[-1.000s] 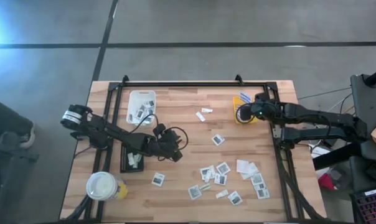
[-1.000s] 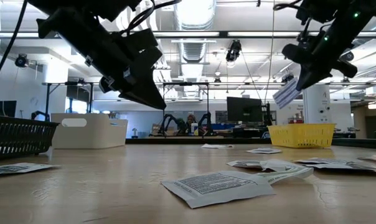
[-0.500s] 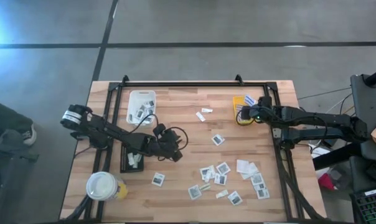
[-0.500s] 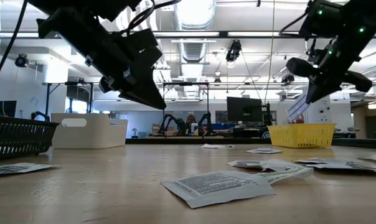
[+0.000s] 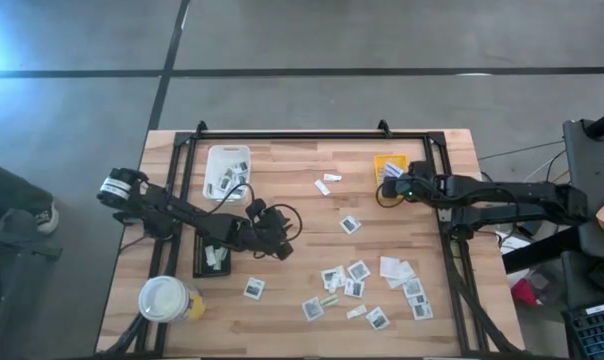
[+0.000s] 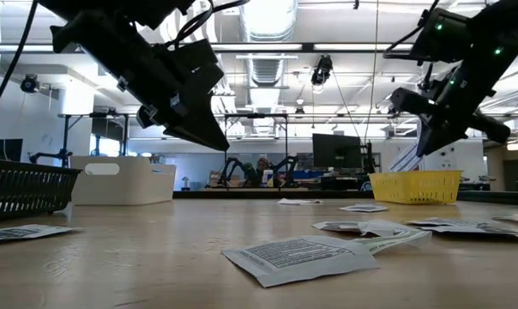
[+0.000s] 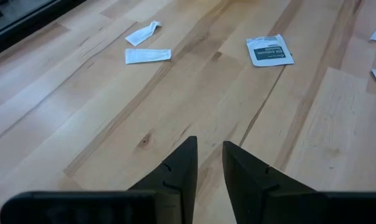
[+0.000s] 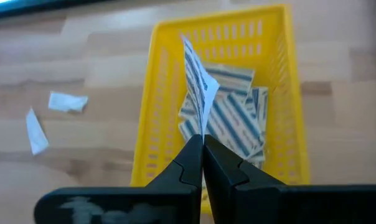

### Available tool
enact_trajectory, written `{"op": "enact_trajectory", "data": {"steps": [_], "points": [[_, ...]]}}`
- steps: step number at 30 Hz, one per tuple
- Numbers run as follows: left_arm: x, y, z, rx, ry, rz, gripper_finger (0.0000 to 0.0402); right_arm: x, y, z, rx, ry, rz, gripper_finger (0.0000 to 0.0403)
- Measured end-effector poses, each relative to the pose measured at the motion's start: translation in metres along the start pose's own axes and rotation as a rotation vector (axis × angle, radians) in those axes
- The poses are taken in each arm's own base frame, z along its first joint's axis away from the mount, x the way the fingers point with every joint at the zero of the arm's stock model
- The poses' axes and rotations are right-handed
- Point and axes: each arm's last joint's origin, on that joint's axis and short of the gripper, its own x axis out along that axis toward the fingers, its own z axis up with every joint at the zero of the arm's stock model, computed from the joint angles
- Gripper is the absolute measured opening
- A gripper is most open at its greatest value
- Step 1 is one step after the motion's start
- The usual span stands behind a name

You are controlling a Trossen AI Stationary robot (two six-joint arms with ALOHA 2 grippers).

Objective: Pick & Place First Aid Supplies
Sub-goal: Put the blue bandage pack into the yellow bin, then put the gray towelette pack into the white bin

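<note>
Pinched on a striped strip (image 8: 199, 87), my right gripper (image 8: 203, 144) has moved over the yellow tray (image 8: 152, 118); left gripper (image 7: 208, 163) stays slightly parted, empty, above the table (image 7: 175, 93).

Bright overhead lighting, blurred wrist foregrounds

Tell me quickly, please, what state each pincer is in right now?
Left pincer: slightly open, holding nothing, above bare table.
Right pincer: shut on a striped strip, over the yellow tray.
</note>
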Motion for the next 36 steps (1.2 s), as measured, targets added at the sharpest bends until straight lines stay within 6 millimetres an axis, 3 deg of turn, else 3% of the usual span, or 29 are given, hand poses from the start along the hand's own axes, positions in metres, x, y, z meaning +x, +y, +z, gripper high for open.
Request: {"op": "enact_trajectory", "data": {"steps": [17, 27, 36], "points": [[0.0, 0.0, 0.0, -0.002, 0.001, -0.004, 0.0087, 0.009, 0.004, -0.005, -0.045, 0.03, -0.032, 0.0015], [0.0, 0.0, 0.0, -0.002, 0.002, -0.004, 0.0087, 0.006, 0.003, -0.003, -0.064, 0.022, -0.015, 0.0092], [0.0, 0.0, 0.0, -0.002, 0.002, -0.004, 0.0087, -0.011, -0.001, 0.006, -0.029, -0.011, 0.095, 0.0135]]}}
